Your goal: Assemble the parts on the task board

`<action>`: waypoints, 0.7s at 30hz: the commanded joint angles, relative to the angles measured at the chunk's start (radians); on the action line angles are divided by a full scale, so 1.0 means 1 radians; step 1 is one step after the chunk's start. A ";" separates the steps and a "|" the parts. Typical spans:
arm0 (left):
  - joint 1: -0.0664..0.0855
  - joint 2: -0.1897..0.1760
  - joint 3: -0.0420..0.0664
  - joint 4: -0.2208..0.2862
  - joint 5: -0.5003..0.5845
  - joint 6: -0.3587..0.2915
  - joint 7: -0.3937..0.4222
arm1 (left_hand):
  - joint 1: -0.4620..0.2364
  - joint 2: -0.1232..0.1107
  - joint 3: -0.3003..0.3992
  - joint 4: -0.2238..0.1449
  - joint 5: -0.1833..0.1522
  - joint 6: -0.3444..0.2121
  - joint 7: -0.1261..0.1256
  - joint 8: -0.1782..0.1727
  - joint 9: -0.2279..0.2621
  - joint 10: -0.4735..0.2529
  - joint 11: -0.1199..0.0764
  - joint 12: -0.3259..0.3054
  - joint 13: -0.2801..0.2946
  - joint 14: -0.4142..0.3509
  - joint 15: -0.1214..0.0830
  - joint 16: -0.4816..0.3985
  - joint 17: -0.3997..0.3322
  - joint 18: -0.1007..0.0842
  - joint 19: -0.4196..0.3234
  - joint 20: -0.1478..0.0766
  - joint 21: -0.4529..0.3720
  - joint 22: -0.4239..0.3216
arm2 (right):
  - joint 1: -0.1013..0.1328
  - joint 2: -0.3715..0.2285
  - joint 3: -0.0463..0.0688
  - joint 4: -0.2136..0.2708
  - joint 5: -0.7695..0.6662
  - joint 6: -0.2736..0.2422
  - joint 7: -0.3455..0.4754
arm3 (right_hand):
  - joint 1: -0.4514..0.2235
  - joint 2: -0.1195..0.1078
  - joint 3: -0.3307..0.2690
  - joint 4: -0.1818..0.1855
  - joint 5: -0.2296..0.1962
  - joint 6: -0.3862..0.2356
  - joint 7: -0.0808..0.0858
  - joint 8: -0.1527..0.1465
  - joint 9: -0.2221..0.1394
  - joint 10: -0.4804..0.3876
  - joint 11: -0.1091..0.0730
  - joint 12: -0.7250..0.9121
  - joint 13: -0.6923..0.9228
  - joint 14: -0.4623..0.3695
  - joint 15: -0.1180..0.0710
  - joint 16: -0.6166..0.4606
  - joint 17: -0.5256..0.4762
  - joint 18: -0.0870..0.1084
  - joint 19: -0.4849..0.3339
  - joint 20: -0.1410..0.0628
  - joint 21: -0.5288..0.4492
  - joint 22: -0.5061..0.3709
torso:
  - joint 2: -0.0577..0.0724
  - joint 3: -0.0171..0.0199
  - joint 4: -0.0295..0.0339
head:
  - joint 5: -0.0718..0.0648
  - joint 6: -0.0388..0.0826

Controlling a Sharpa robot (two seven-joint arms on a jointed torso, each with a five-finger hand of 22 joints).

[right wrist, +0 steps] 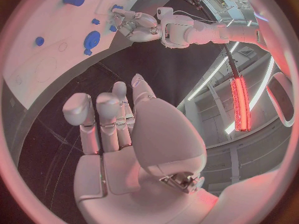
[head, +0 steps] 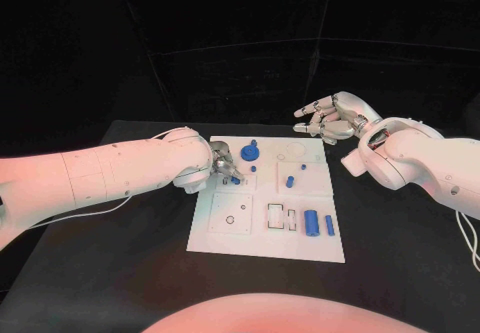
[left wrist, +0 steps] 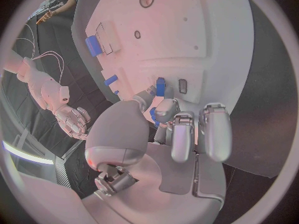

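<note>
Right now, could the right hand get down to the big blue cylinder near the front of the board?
Probably yes. The right hand hovers empty beyond the task board, the blue cylinder lies unobstructed, and the left hand works on the other side.

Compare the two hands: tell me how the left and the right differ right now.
The left hand is low over the task board, fingertips at a small blue part; the right hand hangs beyond the board's far right corner, over black table. The left hand's fingers close around that part; the right hand's are loosely curled and hold nothing. Both are silver hands on white arms.
</note>
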 commanded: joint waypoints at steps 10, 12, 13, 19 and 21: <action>-0.001 0.002 -0.001 0.000 0.000 0.062 -0.028 | -0.006 0.006 0.147 -0.130 0.003 0.004 -0.006 0.009 0.004 0.010 0.001 0.007 0.003 0.104 0.001 0.003 0.263 -0.016 0.025 -0.001 -0.002 0.006 | 0.002 0.004 0.001 -0.001 -0.002 0.006 0.009 | 0.012 -0.001 -0.003 -0.006 0.006 -0.006 -0.002 0.006 -0.001 -0.009 0.001 -0.005 -0.002 0.002 -0.003 -0.005 -0.001 0.013 -0.005 0.000 -0.005 -0.002 | 0.000 0.0005 -0.0003 | 0.000 -0.002; -0.001 0.004 -0.001 -0.002 0.000 0.062 -0.029 | -0.012 0.005 0.150 -0.126 0.003 0.005 -0.006 0.011 0.006 0.010 0.001 0.008 0.003 0.104 0.001 0.003 0.263 -0.016 0.025 -0.001 -0.002 0.007 | 0.002 0.004 0.001 -0.001 -0.002 0.006 0.009 | 0.012 -0.001 -0.003 -0.006 0.006 -0.006 -0.002 0.006 -0.001 -0.009 0.001 -0.005 -0.002 0.002 -0.003 -0.005 -0.001 0.013 -0.005 0.000 -0.005 -0.002 | 0.000 0.0006 -0.0004 | 0.001 -0.002; -0.001 0.005 -0.001 -0.004 0.000 0.063 -0.029 | -0.020 0.005 0.150 -0.120 0.003 0.007 -0.006 0.013 0.008 0.011 0.001 0.008 0.004 0.104 0.001 0.003 0.263 -0.016 0.025 -0.001 -0.002 0.007 | 0.002 0.005 0.001 -0.002 -0.002 0.006 0.009 | 0.012 -0.001 -0.003 -0.006 0.006 -0.006 -0.002 0.006 -0.001 -0.009 0.001 -0.005 -0.002 0.002 -0.003 -0.005 -0.001 0.013 -0.005 0.000 -0.005 -0.002 | 0.000 0.0006 -0.0001 | 0.001 -0.002; -0.001 0.016 -0.001 -0.018 0.006 0.067 -0.029 | -0.073 0.000 0.132 -0.076 0.002 0.020 -0.011 0.027 0.020 0.016 -0.003 0.016 0.011 0.104 -0.001 0.003 0.263 -0.017 0.026 -0.002 -0.001 0.011 | 0.002 0.005 0.001 -0.003 -0.002 0.007 0.009 | 0.012 -0.001 -0.003 -0.006 0.005 -0.007 -0.002 0.006 -0.001 -0.009 0.001 -0.006 -0.003 0.002 -0.003 -0.006 -0.003 0.013 -0.005 0.000 -0.005 -0.003 | 0.000 0.0008 -0.0001 | 0.001 -0.003; -0.001 0.018 -0.001 -0.022 0.006 0.069 -0.030 | -0.083 -0.004 0.125 -0.069 0.002 0.022 -0.012 0.029 0.022 0.018 -0.003 0.019 0.013 0.104 -0.002 0.003 0.263 -0.016 0.026 -0.003 -0.001 0.010 | 0.002 0.005 0.001 -0.003 -0.002 0.008 0.009 | 0.012 -0.001 -0.003 -0.006 0.005 -0.007 -0.002 0.006 -0.001 -0.009 0.001 -0.006 -0.003 0.002 -0.003 -0.006 -0.003 0.013 -0.005 0.000 -0.005 -0.003 | 0.000 0.0010 -0.0004 | 0.002 -0.003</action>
